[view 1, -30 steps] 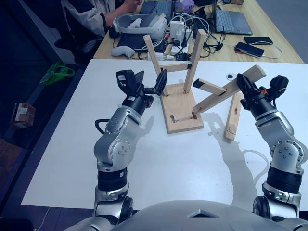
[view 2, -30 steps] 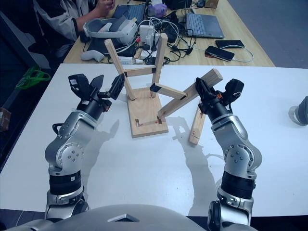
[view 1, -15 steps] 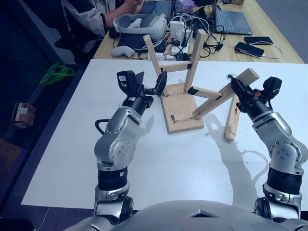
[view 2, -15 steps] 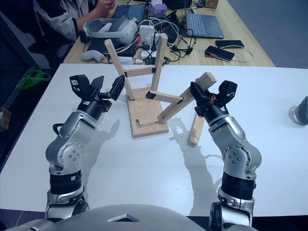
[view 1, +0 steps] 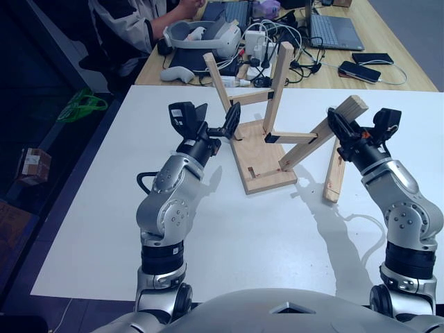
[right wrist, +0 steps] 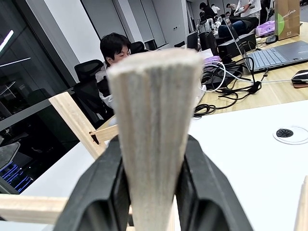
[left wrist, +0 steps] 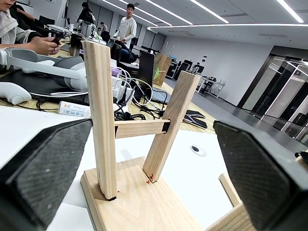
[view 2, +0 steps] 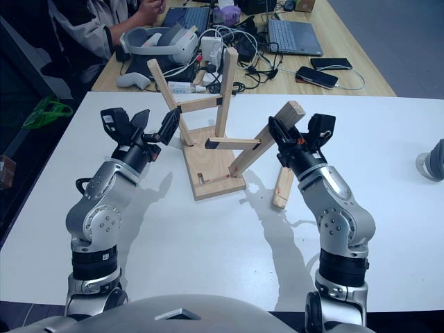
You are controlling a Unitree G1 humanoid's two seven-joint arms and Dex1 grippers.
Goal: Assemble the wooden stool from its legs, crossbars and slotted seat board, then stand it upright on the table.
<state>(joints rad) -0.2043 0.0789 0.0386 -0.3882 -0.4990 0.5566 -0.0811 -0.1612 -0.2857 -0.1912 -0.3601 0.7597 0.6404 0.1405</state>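
Right gripper (view 1: 345, 127) is clenched on the upper end of a tilted leg (view 1: 316, 139), and I have its foot down at the near slot of the seat board (view 1: 255, 151). I cannot tell whether the tenon has entered the slot. A crossbar (view 1: 288, 138) sticks out from this leg toward the two standing legs (view 1: 277, 83) already set in the board. My left gripper (view 1: 208, 118) hangs wide open just beside those legs, touching nothing.

My worry is that nothing holds the board down. If I swing the leg upright with any sideways push, the board may skate across the table (view 1: 229, 243) or lift at one edge. The steep tilt could jam the foot. The crossbar's free end could miss its hole and lever the standing pair loose. One spare leg (view 1: 334, 177) lies near my right arm, where a wide swing might knock it away.
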